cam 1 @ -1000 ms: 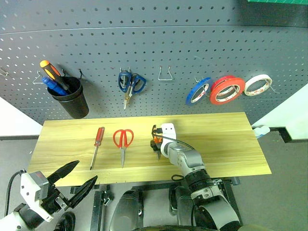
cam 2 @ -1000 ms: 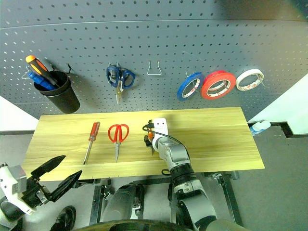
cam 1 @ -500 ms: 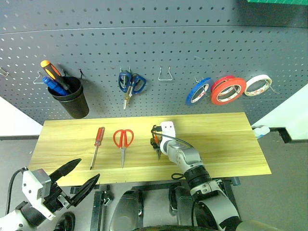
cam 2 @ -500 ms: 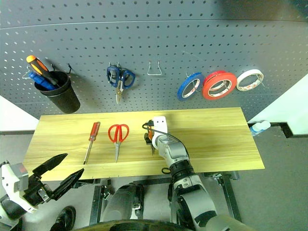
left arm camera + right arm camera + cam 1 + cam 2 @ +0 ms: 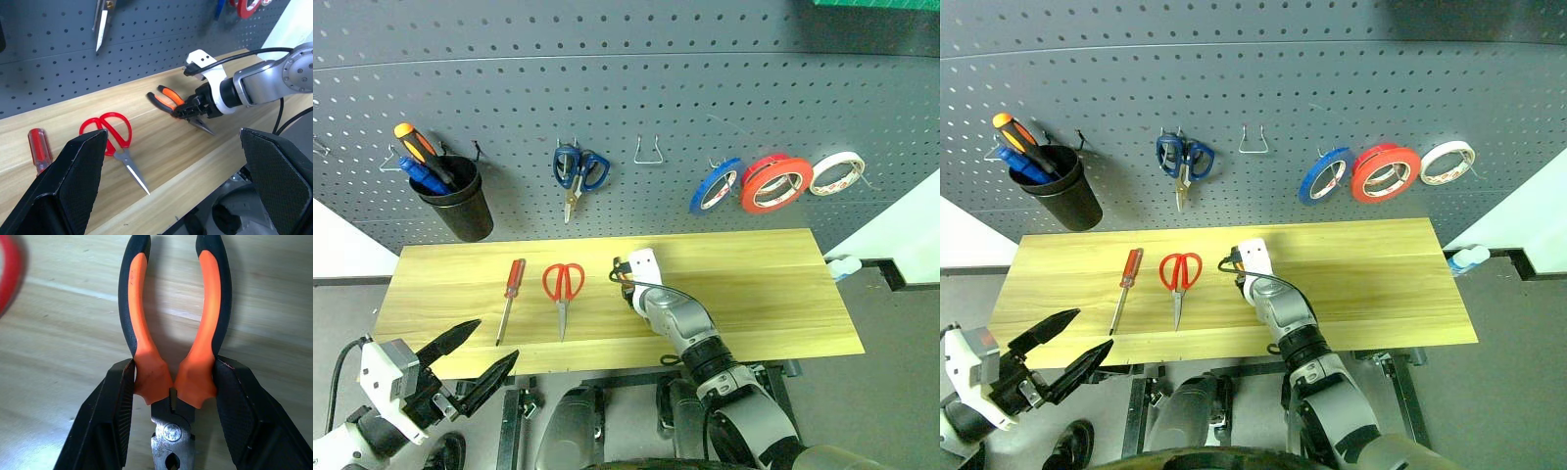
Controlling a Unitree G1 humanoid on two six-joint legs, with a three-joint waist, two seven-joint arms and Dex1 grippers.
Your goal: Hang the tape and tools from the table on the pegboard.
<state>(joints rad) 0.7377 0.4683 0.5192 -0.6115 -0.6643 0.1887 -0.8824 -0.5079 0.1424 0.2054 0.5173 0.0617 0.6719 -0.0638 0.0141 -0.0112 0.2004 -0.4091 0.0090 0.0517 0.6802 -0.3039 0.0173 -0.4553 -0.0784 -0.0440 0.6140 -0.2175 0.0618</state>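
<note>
A humanoid robot stands at a long light-wood table (image 5: 773,284) set against a dark grey pegboard (image 5: 705,88). Its right gripper (image 5: 172,391) reaches down and forward onto the middle of the table and has its two black fingers (image 5: 115,411) pressed against the orange-and-black handles of a small pair of pliers (image 5: 178,100), one finger on each side, just above the pivot. The pliers lie flat on the wood, so this looks like a grasp made before any lift.

To do this step well, the squeeze should be firm and centred so the handles do not splay or slip, and the lift should come straight up before turning toward a free wire hook (image 5: 649,152) on the board above.

The left gripper (image 5: 472,358) hangs low at the near left edge of the table, fingers spread wide and holding nothing.

Left of the pliers on the table lie red-handled scissors (image 5: 564,286) and, further left, a red-handled screwdriver (image 5: 510,294). The large red-orange tape roll (image 5: 775,183) already hangs on the pegboard at the right, between a blue roll (image 5: 717,186) and a whitish roll (image 5: 836,172). Blue-handled scissors (image 5: 578,171) and a black cup of screwdrivers (image 5: 460,201) also hang there.
</note>
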